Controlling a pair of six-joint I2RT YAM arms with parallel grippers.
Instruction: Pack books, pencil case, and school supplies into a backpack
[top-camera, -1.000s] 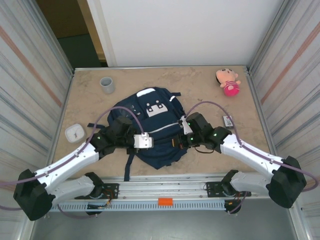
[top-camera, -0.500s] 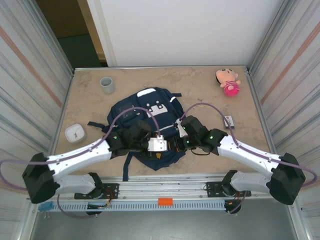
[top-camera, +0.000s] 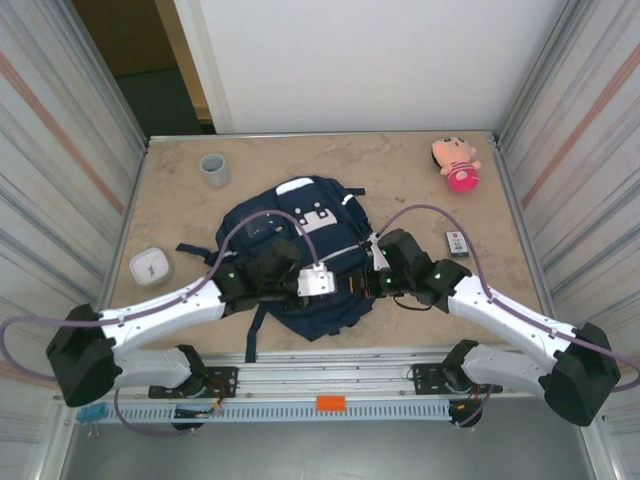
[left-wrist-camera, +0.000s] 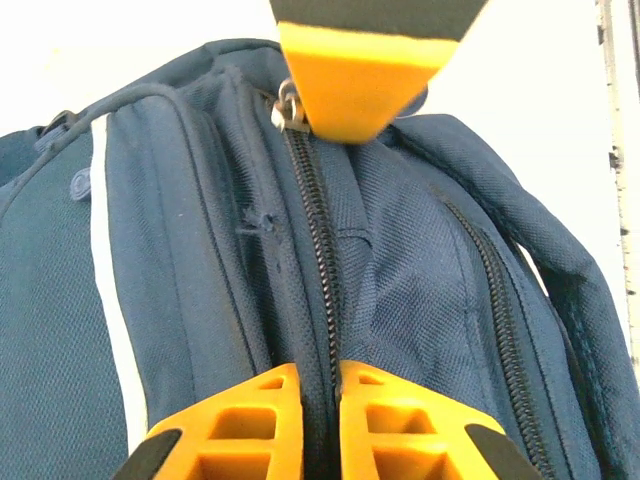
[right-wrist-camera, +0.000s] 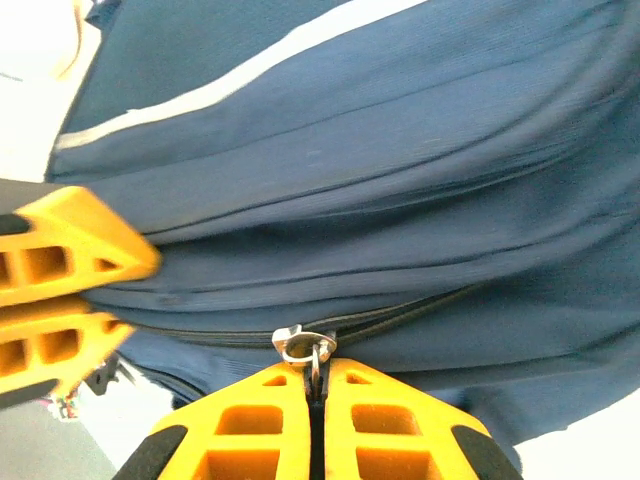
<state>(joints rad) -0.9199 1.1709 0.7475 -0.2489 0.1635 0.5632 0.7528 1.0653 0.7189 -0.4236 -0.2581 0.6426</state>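
The navy blue backpack (top-camera: 290, 225) lies flat in the middle of the table, front pocket up. My left gripper (top-camera: 340, 287) is at its near half. In the left wrist view this gripper (left-wrist-camera: 320, 385) is shut on the fabric along the backpack's dark zip line (left-wrist-camera: 318, 230). My right gripper (right-wrist-camera: 318, 385) is shut on the metal zip pull (right-wrist-camera: 305, 345), facing the left gripper from close by (top-camera: 365, 282). The school supplies packet (top-camera: 456, 243) lies on the table right of the backpack. The books and the pencil case are out of view.
A grey cup (top-camera: 214, 169) stands at the back left. A white square object (top-camera: 150, 266) lies near the left edge, and a pink doll (top-camera: 456, 163) sits at the back right. Metal walls close in both sides.
My left arm swung right along the backpack's near edge, and its jaws opened, then closed on the zip seam. My right gripper shifted slightly right, still holding the pull.
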